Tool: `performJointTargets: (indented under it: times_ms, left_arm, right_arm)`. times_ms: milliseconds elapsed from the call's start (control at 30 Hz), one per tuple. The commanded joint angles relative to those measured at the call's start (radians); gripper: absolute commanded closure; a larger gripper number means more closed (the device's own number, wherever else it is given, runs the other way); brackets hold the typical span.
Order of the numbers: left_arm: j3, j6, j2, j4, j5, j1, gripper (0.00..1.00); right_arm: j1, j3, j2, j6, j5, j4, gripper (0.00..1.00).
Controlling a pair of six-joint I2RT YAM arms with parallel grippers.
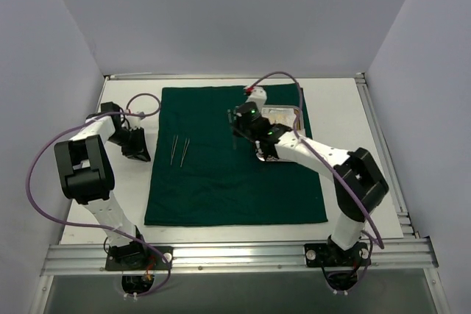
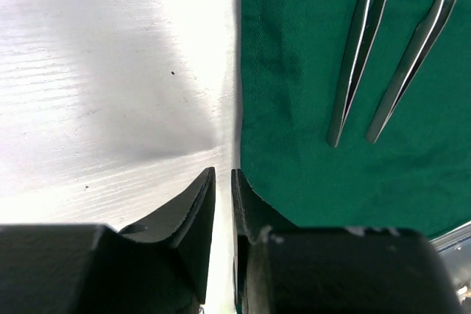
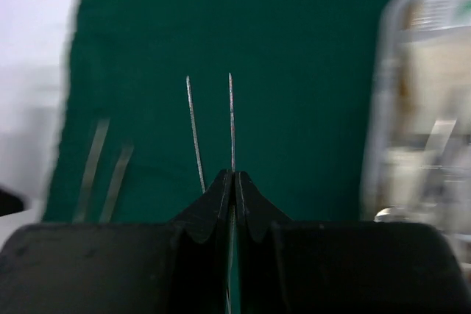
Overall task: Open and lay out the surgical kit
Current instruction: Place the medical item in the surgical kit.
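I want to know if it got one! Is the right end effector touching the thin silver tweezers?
Touching. The right wrist view shows the right end effector shut on the thin silver tweezers, both prongs sticking out.

Bare drape (image 1: 235,189) lies between 2 forceps (image 1: 179,150) and tray (image 1: 283,119).

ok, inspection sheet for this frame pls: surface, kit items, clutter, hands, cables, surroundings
Surface: white table, green drape spread flat.
Kit items: two forceps side by side on the drape; steel tray at the drape's far right, contents blurred.
Clutter: nothing seen.
Hands: left hand shut, empty, at the drape's left edge; right hand shut on thin forceps above the drape.
Cables: purple cables loop along both arms.
Surroundings: plain grey walls, aluminium rail in front.
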Motion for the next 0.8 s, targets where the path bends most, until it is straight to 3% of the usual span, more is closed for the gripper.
performJointTargets:
  times_ms: [0,167,367,767]
  left_arm:
    - [0.005,0.0,-0.057,0.025,0.051,0.012,0.76]
    - [-0.021,-0.002,-0.095,0.055,0.079,0.018,0.76]
    - [-0.031,0.006,-0.104,0.053,0.129,0.029,0.76]
    - [-0.034,0.015,-0.104,0.044,0.186,0.039,0.76]
  right_arm:
    - [0.106,0.062,0.106,0.199,0.054,0.114,1.0]
    - [0.186,0.221,0.309,0.328,0.054,0.1,1.0]
    - [0.228,0.428,0.487,0.336,0.024,-0.016,1.0]
    - [0.263,0.386,0.53,0.495,0.102,0.01,1.0]
